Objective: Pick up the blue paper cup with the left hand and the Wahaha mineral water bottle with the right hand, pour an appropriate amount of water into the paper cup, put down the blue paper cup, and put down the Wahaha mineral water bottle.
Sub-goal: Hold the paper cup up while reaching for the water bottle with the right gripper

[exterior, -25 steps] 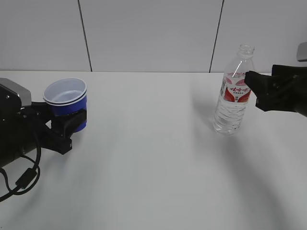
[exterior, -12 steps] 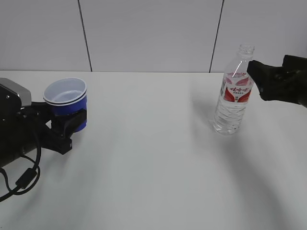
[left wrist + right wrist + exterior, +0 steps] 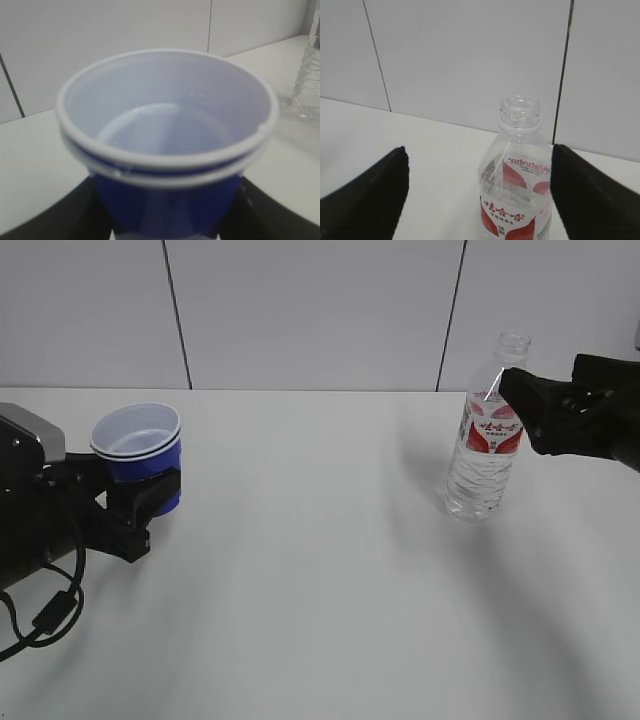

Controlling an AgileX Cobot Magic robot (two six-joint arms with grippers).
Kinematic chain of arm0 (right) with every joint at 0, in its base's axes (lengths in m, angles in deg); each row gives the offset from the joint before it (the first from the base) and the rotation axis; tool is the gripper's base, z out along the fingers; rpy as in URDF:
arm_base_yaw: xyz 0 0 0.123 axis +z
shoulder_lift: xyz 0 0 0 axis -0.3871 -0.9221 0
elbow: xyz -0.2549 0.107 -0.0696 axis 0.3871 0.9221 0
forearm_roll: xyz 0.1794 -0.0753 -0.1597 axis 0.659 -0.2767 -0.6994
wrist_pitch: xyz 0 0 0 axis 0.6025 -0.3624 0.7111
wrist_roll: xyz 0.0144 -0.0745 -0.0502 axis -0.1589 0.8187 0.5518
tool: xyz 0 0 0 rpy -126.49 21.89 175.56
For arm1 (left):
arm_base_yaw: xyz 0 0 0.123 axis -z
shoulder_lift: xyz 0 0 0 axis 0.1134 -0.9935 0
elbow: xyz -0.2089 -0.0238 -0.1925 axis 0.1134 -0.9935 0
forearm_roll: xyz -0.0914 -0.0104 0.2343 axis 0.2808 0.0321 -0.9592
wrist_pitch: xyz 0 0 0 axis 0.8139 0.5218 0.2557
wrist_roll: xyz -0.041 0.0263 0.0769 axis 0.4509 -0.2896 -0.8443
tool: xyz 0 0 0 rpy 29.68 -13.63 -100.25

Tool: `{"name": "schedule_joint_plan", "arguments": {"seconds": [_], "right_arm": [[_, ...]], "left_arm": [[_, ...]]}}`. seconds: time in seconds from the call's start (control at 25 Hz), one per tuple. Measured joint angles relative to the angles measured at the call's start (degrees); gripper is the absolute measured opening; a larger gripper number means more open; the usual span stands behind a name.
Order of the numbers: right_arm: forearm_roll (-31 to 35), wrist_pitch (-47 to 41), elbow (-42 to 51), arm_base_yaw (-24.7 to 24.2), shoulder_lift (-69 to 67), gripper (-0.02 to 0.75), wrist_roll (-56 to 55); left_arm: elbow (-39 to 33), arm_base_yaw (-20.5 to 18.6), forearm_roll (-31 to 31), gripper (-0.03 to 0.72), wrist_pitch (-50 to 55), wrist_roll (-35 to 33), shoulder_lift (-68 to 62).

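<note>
The tall clear ribbed Wahaha mineral water bottle (image 3: 487,430) stands uncapped on the white bench (image 3: 320,590) between the right hand's (image 3: 527,410) spread fingers; probably heavy and slippery, best gripped mid-label. The light, crushable blue paper cup (image 3: 140,453) sits pinched in the left hand (image 3: 140,505).

left hand (image 3: 140,502): black arm, silver-grey wrist block, loose black cables. right hand (image 3: 525,405): matte black, angular fingers (image 3: 362,197).

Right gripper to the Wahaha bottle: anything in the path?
Nothing visible. The right hand is open, and in the right wrist view the Wahaha mineral water bottle stands upright between its two fingers, with only bare table around it.
</note>
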Motion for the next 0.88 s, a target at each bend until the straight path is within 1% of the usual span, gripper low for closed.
{"name": "schedule_joint_plan", "arguments": {"seconds": [0.2,0.36,0.48,0.76,0.88], "right_arm": [[-0.9,0.0,0.0,0.0,-1.6,0.672,-0.2],[-0.9,0.2,0.0,0.0,-5.6,0.672,-0.5],[-0.9,1.9,0.0,0.0,-8.7,0.672,-0.6],[5.1,9.3,-0.4,0.0,-15.9,0.673,-0.7],[7.0,13.8,-0.4,0.0,-19.6,0.673,-0.7]], "left_arm": [[0.0,0.0,0.0,0.428,0.0,0.0,0.0],[0.0,0.0,0.0,0.427,0.0,0.0,0.0],[0.0,0.0,0.0,0.428,0.0,0.0,0.0],[0.0,0.0,0.0,0.427,0.0,0.0,0.0],[0.0,0.0,0.1,0.427,0.0,0.0,0.0]]}}
